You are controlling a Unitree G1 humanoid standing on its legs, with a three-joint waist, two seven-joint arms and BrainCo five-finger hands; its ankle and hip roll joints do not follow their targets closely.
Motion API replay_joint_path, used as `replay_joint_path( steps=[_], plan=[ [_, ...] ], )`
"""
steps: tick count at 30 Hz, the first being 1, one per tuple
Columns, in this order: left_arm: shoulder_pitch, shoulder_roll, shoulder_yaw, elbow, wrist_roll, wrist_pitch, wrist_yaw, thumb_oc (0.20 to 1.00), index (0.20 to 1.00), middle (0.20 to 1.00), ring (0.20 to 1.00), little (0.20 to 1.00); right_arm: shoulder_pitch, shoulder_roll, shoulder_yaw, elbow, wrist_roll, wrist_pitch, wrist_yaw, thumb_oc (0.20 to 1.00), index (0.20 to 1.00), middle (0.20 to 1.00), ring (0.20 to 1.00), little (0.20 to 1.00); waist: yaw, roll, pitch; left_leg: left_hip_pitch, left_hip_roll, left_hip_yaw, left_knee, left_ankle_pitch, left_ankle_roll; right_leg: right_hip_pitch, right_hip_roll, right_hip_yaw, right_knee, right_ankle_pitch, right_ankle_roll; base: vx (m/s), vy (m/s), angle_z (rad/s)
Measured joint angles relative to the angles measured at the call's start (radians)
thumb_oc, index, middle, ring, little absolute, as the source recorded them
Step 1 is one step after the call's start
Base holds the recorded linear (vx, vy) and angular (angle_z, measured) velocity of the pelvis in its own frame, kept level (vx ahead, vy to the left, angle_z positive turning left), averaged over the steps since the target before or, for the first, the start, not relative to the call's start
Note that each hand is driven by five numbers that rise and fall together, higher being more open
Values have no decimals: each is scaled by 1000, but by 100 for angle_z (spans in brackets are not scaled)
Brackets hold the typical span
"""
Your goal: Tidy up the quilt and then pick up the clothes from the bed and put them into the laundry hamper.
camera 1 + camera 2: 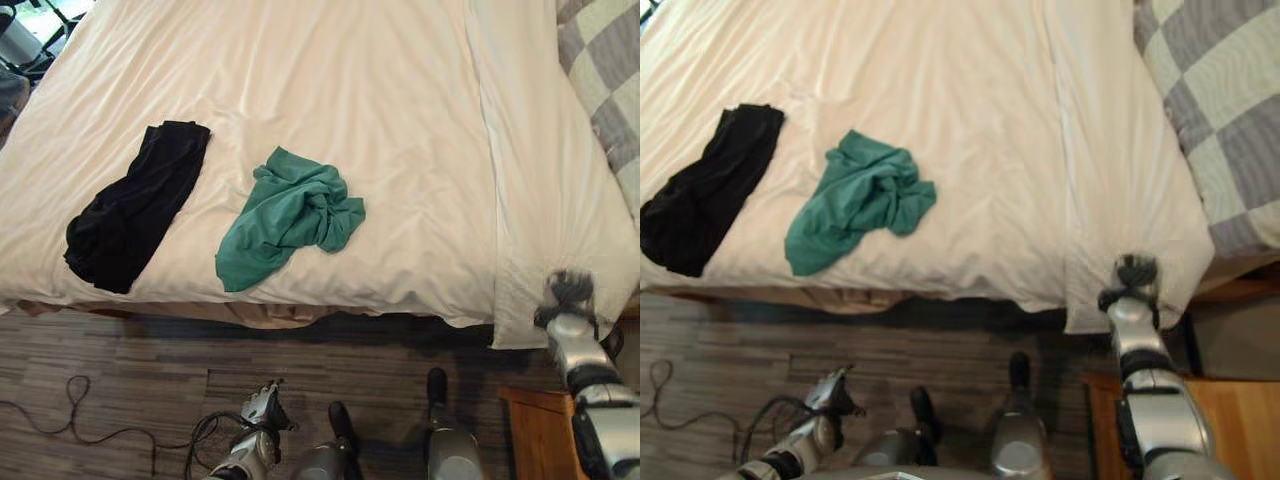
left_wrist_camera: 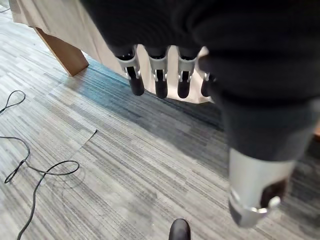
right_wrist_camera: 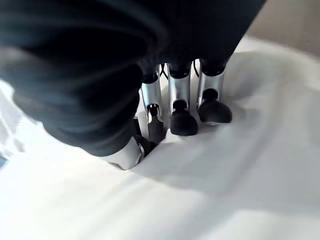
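Note:
A white quilt (image 1: 350,100) covers the bed, and its front right corner hangs over the edge. My right hand (image 1: 568,300) is at that hanging corner. In the right wrist view its fingers (image 3: 182,120) are curled into the white cloth with the thumb close against them. A black garment (image 1: 135,205) lies stretched out at the bed's front left. A crumpled green garment (image 1: 290,215) lies near the front edge, to the right of the black one. My left hand (image 1: 262,410) hangs low over the floor in front of the bed, its fingers (image 2: 160,75) straight and holding nothing.
A grey-and-white checked cover (image 1: 610,70) lies at the bed's far right. A wooden piece of furniture (image 1: 540,430) stands on the floor by my right arm. Dark equipment (image 1: 20,40) stands past the bed's far left corner. Grey plank floor (image 2: 125,165) runs along the bed's front.

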Motion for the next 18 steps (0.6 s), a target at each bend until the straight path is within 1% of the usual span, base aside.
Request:
replay_joint_path(
  steps=[1,2,3,4,5,6,7,8,9,10,11,12,13,14,15,16,17,18],
  plan=[
    [-1,1,2,11,11,8,0,1000,1000,1000,1000,1000,88,27,3,66,-11,9,31,200,200,200,200,200,0,-17,0,19,0,0,2,-1,-1,22,0,-3,1,2,-3,15,82,-1],
    [4,6,1,22,17,13,-1,1000,1000,1000,1000,1000,177,61,35,177,-39,79,70,200,200,200,200,200,1,-31,1,45,0,4,1,-6,-3,48,0,-2,0,-4,-2,-5,108,-3],
    [0,7,0,27,20,16,-1,1000,1000,1000,1000,1000,266,96,52,255,-45,135,90,592,592,592,592,592,-5,-39,0,50,-2,5,-2,-18,2,52,-2,1,0,-10,3,-32,104,-6],
    [-1,12,1,27,22,16,-1,1000,1000,1000,1000,1000,353,134,54,288,-66,158,101,1000,1000,1000,1000,1000,-19,-58,8,49,-9,7,-2,-22,3,50,-8,3,1,-9,3,-59,113,-6],
    [3,21,1,28,35,17,-4,1000,1000,1000,1000,1000,423,169,56,312,-76,179,114,1000,1000,1000,1000,1000,-46,-65,11,53,-19,9,0,-21,6,52,-15,8,1,-7,3,-76,98,-38],
    [-1,54,0,28,47,16,-9,1000,1000,1000,1000,1000,517,216,58,338,-75,204,135,1000,1000,1000,1000,1000,-85,-123,20,67,-34,33,-4,-39,21,52,-27,36,1,-4,11,-121,133,-41],
    [-10,69,1,28,48,16,-10,1000,1000,1000,1000,1000,537,231,61,338,-75,205,136,1000,1000,1000,1000,1000,-103,-155,17,68,-39,35,-4,-45,18,50,-32,41,1,-4,20,-136,126,-37],
    [-27,80,-3,27,48,15,-11,1000,1000,1000,1000,1000,540,242,78,336,-75,213,138,1000,1000,1000,1000,1000,-110,-179,17,67,-45,36,-4,-45,19,48,-37,47,1,1,27,-184,197,-30],
    [-74,104,-21,27,55,14,-27,1000,1000,1000,1000,1000,516,256,144,292,-76,227,143,1000,1000,1000,1000,1000,-105,-226,19,63,-57,62,-4,-39,31,4,-44,79,36,28,52,-121,136,-38],
    [-97,110,-27,29,59,15,-38,1000,1000,1000,1000,1000,492,258,172,242,-76,215,151,1000,1000,1000,1000,1000,-109,-247,19,60,-63,78,-4,-35,39,-20,-44,91,56,48,76,-142,212,-50],
    [-112,110,-34,29,67,14,-45,1000,1000,1000,1000,1000,474,259,183,212,-77,207,157,1000,1000,1000,1000,1000,-107,-248,25,61,-61,92,-4,-32,45,-33,-46,90,61,70,88,-81,124,-48],
    [-117,104,-33,28,85,6,-57,1000,1000,1000,1000,1000,420,264,210,164,-79,186,171,1000,1000,1000,1000,1000,-101,-241,27,75,-54,118,-3,-29,67,-46,-31,73,100,90,90,-80,124,-51],
    [-111,97,-34,30,86,5,-66,1000,1000,1000,1000,1000,397,269,209,136,-80,172,179,1000,1000,1000,1000,1000,-92,-221,32,99,-38,134,-4,-33,67,-63,-21,73,156,73,92,4,-16,-48],
    [-95,85,-6,34,80,0,-73,1000,1000,1000,1000,1000,379,271,218,128,-86,161,180,1000,1000,1000,1000,1000,-81,-195,28,101,-20,138,-4,-34,66,-76,-5,71,215,18,77,47,-60,-17],
    [-65,51,89,46,31,-7,-71,1000,1000,1000,1000,1000,351,271,246,130,-117,154,180,1000,1000,1000,1000,1000,-48,-135,6,95,15,148,-3,-39,57,-95,29,45,353,-117,42,35,-52,0],
    [-48,40,127,50,6,-6,-70,1000,1000,1000,1000,1000,357,271,249,142,-118,154,182,1000,1000,1000,1000,1000,-37,-127,0,100,22,142,-3,-41,54,-99,21,30,411,-171,32,18,-24,13],
    [-28,38,146,45,-29,0,-68,1000,1000,1000,1000,1000,350,271,249,141,-123,154,182,1000,1000,1000,1000,1000,-7,-115,-19,94,16,140,-3,-41,54,-86,14,28,437,-213,31,-61,8,11],
    [24,43,167,48,-81,6,-67,1000,1000,1000,1000,1000,339,257,250,163,-157,166,184,1000,1000,1000,1000,1000,23,-133,-42,86,-21,137,1,-39,50,-38,-7,36,370,-283,8,-138,1,9]
  ],
)
